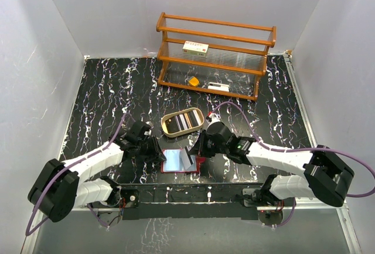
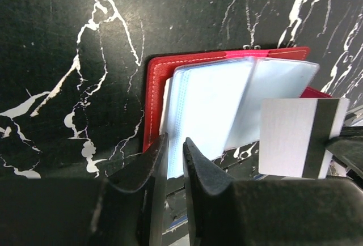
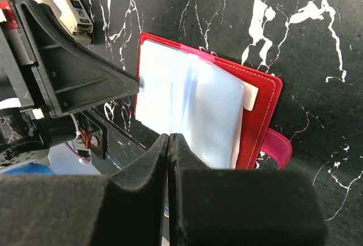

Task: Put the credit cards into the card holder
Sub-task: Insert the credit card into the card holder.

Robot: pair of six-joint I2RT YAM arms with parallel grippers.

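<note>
Overhead; opposed wrist close-ups on card holder (image 2: 156,87)

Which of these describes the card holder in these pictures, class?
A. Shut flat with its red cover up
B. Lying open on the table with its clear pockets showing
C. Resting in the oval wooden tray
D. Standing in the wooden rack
B: the red card holder lies open on the black marble table, and its clear bluish pockets face up in all three views.
</note>
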